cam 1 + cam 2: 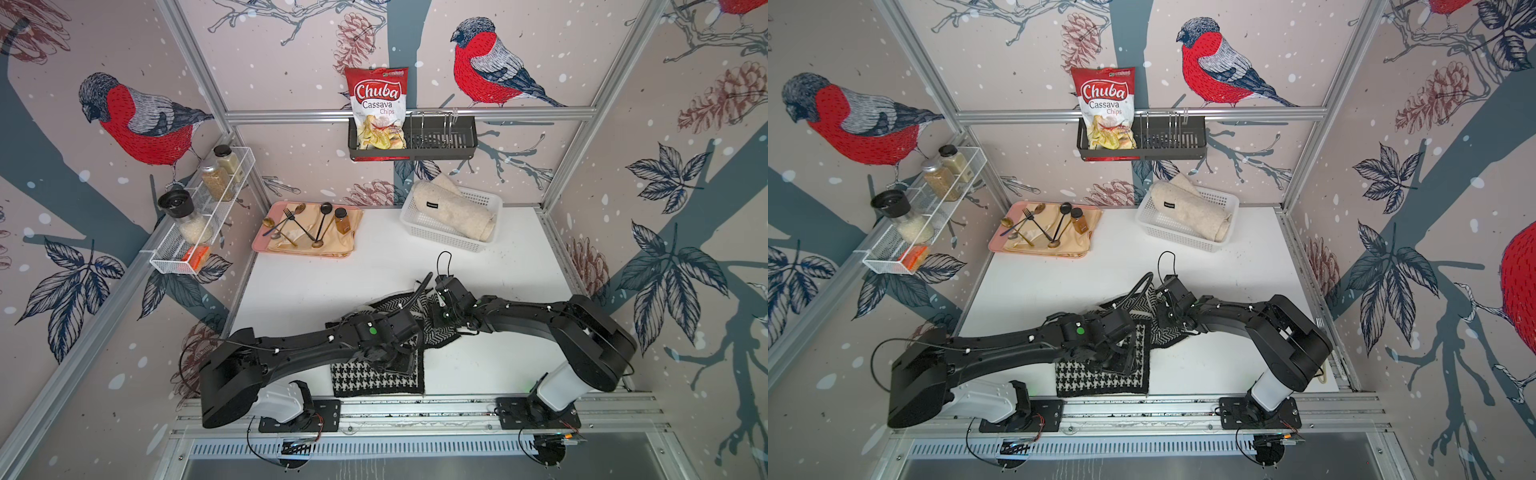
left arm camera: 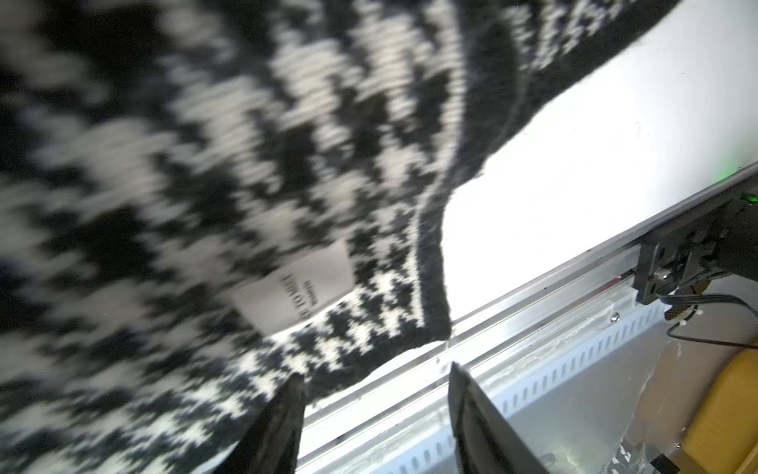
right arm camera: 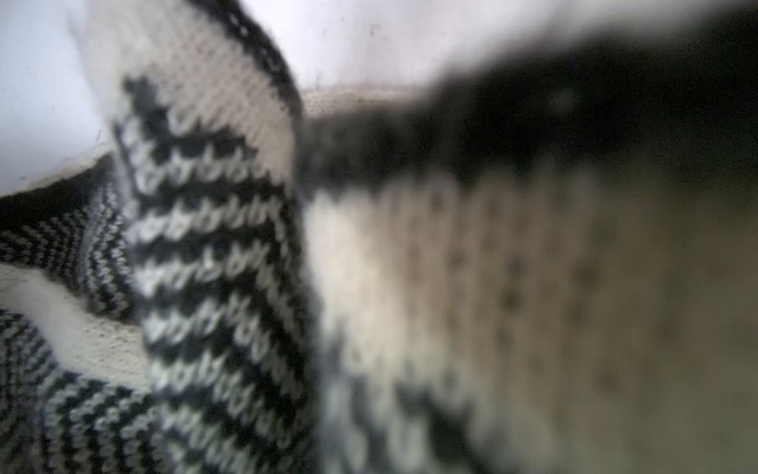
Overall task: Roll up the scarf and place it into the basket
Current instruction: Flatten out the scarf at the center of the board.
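scarf [image 1: 376, 376]: black-and-white knit, houndstooth at one end, herringbone at the other; lies rumpled at the near edge under both my arms, well apart from the basket [image 1: 419, 232].
left claw [image 2: 375, 371]: fingers parted, nothing between them, over the houndstooth end.
right claw [image 1: 437, 309]: closed on a herringbone fold.
table [image 1: 498, 270]: white.
walls [image 1: 291, 174]: bullfinch wallpaper.

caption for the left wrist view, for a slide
Left gripper open at the edge of the black-and-white houndstooth scarf, white label showing
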You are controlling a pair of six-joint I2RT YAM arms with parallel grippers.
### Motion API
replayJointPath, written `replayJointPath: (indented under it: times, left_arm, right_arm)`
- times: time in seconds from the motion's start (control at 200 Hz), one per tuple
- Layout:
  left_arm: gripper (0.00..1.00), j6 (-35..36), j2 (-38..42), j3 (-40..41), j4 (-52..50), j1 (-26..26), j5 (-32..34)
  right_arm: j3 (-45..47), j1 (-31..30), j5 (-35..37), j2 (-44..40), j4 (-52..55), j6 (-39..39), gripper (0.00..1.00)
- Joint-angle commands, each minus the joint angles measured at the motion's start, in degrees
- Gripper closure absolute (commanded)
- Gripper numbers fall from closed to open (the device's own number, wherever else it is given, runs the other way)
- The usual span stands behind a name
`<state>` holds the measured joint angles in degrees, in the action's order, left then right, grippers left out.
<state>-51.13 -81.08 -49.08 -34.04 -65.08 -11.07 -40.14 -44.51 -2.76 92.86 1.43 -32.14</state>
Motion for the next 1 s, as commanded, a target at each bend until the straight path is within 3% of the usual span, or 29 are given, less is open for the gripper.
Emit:
replayJointPath:
  times: [0.0,0.33,0.395,0.465,0.585,0.77,0.871,0.996]
  left_arm:
    - [0.41,0.2,-4.9,-3.3,0.4,-2.4,2.5]
    - [0.44,0.0,-20.6,-7.8,1.4,-5.6,5.5]
    - [0.57,-0.4,-22.5,-7.8,0.7,-5.6,6.0]
    - [0.99,-1.0,-22.2,-7.8,-0.5,-5.5,8.3]
    - [1.00,-0.9,-17.1,-9.9,-3.2,-3.4,11.1]
    - [1.00,1.3,-1.2,-9.8,-15.4,7.8,19.4]
    - [1.00,4.3,7.5,-8.0,-18.9,17.4,22.1]
    - [1.00,8.6,14.6,-2.0,-17.7,32.7,20.3]
  right_arm:
    - [3.5,2.8,2.6,0.7,7.6,-3.0,1.00]
    - [8.6,7.8,0.5,-2.5,3.8,-2.6,1.00]
    - [9.0,8.3,0.3,-2.8,3.5,-2.7,1.00]
    - [9.2,8.8,0.5,-2.9,3.5,-2.9,1.00]
    - [9.2,9.4,1.7,-3.4,4.1,-3.6,1.00]
    - [8.9,10.6,7.8,-8.2,9.7,-5.9,1.00]
    - [7.5,10.9,12.4,-11.1,15.0,-6.9,1.00]
    - [5.4,10.8,16.9,-14.1,20.5,-7.1,1.00]
